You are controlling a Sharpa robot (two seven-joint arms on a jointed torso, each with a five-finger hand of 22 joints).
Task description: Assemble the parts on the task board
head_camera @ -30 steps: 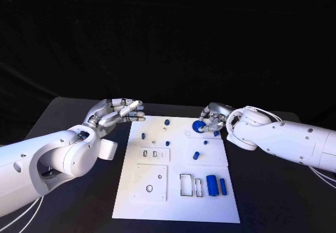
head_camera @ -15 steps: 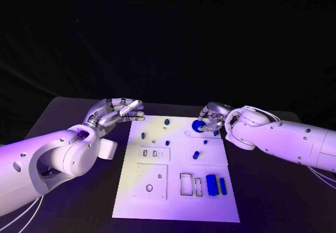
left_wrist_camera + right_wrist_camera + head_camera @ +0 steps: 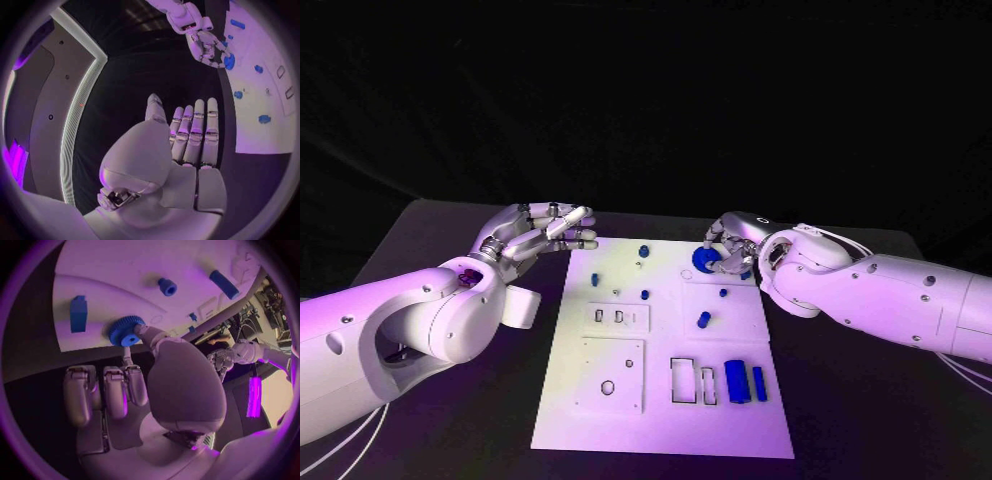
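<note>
right hand pinches a blue gear at the far right corner of the white board, a small blue block just beside it. left hand hovers off the board's far left corner, fingers straight and apart, holding nothing.

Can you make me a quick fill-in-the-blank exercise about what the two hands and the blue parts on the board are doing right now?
1. The blue gear is touched by the robot's ____ hand.
2. The left hand holds ____, its fingers apart, beside the task board.
3. The gear sits near the board's ____ edge, the one away from the robot.
4. The two long blue blocks lie beside each other near the board's ____ side.

Missing words: right; nothing; far; right
</note>
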